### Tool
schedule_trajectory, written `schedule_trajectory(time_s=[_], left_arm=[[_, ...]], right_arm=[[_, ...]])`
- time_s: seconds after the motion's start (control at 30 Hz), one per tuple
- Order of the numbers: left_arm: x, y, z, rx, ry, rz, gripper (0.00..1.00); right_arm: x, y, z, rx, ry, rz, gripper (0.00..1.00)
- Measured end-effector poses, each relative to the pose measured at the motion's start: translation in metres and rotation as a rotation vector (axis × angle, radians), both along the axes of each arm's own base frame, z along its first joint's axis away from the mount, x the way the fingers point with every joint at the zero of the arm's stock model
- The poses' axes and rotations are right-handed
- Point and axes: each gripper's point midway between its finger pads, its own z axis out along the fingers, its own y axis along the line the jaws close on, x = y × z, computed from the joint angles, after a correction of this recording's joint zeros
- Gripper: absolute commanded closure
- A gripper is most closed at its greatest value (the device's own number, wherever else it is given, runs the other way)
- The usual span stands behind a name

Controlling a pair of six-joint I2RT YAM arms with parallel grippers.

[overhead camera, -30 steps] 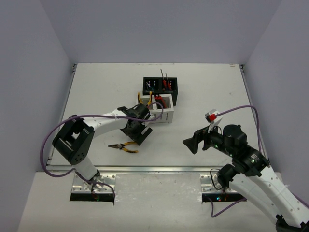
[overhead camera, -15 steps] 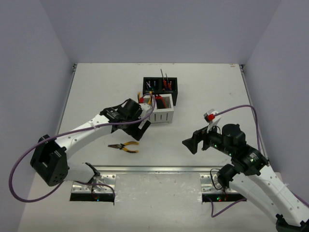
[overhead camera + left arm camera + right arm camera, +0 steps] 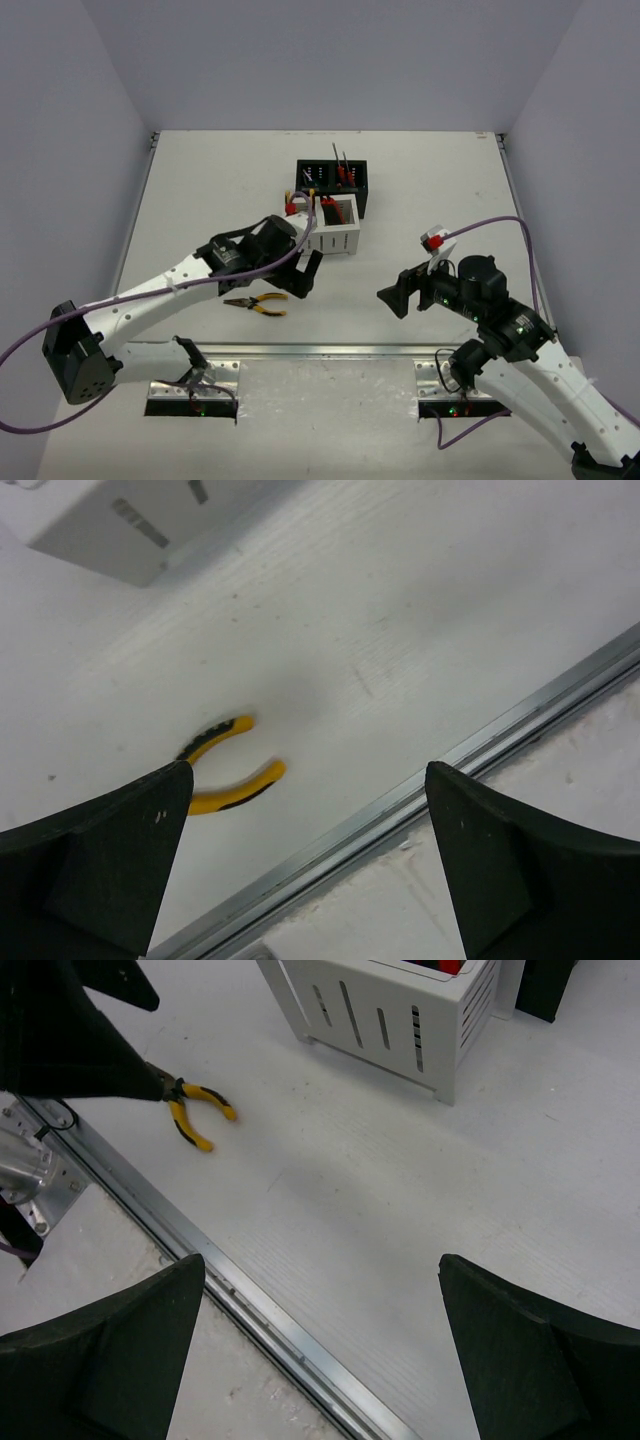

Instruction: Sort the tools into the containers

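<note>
One pair of yellow-and-black pliers lies loose on the table near the front rail. It also shows in the left wrist view and the right wrist view. My left gripper is open and empty, above the table just right of the pliers. My right gripper is open and empty, off to the right. The white slotted box holds a yellow-handled tool and red ones. The black box behind it holds screwdrivers and red tools.
A metal rail runs along the table's front edge. It also shows in the left wrist view and the right wrist view. The two boxes stand touching near the table's middle. Grey walls close in the table on three sides.
My left arm has risen, and its gripper has shifted a little to the right near the pliers. The pliers and my right arm have stayed put.
</note>
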Motion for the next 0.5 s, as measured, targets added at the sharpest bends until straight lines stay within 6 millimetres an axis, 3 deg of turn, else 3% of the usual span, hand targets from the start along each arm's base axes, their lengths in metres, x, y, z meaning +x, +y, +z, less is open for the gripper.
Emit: schedule_trajectory(time_s=[0.1,0.17,0.33,0.5], left_arm=[[-0.026,-0.02,-0.013,-0.029,0.032,0.027,0.0],[-0.044,-0.018,-0.033,-0.02,0.093,0.104,0.0],[-0.062,0.03,-0.08,0.054,0.196,0.503,0.0],[-0.064,0.064,-0.08,-0.023,0.179,0.884,0.02]], right_arm=[[0.0,0.0,-0.001,-0.002,0.001,-0.001,0.01],[0.0,0.0,0.0,-0.001,0.001,-0.001,0.01],[-0.001,-0.001,-0.001,0.011,-0.009,-0.003,0.01],[-0.002,0.0,-0.003,0.006,-0.005,0.003,0.01]])
